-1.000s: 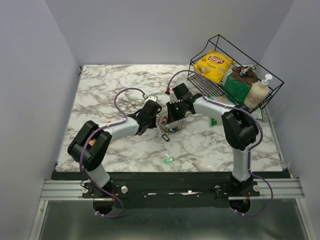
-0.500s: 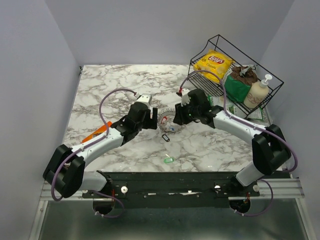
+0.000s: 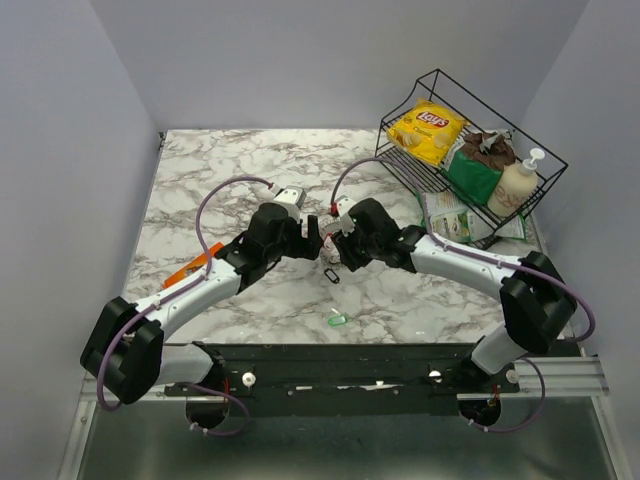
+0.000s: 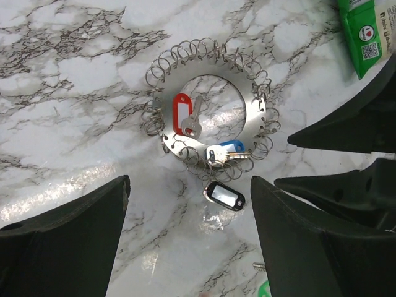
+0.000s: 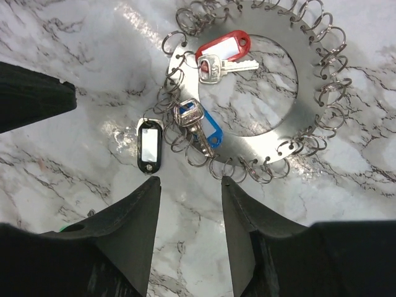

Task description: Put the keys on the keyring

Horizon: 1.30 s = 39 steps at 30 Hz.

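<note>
Seen from above, two robot arms meet at the middle of a marble surface (image 3: 220,170). The keyring (image 5: 307,105), a flat silvery hoop edged with many small wire loops, lies flat between them. A red key (image 5: 223,48) and a blue key (image 5: 207,133) sit on its loops, with a black tag (image 5: 149,145) at its rim. A green key (image 3: 337,319) lies loose and apart, toward the bottom of the overhead frame.

The left end effector (image 4: 189,192) is released, its fingers spread wide on either side of the hoop and grasping nothing. The right end effector (image 5: 189,185) is also released, with a narrower gap and nothing between its fingers.

Likely risks: the two end effectors hang very near each other, so a reach by either could strike the other. A finger could snag the wire loops and drag the hoop. The green key is tiny and flat, so a pinch could slip or flick it toward the nearby front edge.

Bare marble lies at the upper left. A wire basket (image 3: 470,110) and a green packet (image 3: 445,215) crowd the right.
</note>
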Available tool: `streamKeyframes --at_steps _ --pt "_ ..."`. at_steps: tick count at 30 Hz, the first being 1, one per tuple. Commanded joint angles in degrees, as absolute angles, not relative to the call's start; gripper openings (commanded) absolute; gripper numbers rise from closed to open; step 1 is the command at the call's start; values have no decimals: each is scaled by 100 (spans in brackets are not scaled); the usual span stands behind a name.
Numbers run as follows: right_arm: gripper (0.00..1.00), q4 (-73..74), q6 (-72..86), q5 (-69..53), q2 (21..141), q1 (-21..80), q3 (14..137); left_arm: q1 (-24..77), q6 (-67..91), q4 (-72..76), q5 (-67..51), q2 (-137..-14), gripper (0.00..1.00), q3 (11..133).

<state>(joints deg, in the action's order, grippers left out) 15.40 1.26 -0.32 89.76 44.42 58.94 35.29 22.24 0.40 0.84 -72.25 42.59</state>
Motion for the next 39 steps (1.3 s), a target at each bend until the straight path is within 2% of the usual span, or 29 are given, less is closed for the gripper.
streamKeyframes --at_steps 1,10,26,39 --pt "53 1863 -281 755 9290 4789 6064 3437 2285 211 -325 -7067 87 4219" --pt "50 1986 -554 1028 9703 5168 6223 3375 2355 193 -510 -7023 87 4175" --pt "40 2215 -439 1529 10178 5221 6434 3357 2408 237 -615 -6935 87 4061" --pt "38 2232 -369 1819 10415 5229 6530 3358 2417 237 -624 -6996 87 4025"
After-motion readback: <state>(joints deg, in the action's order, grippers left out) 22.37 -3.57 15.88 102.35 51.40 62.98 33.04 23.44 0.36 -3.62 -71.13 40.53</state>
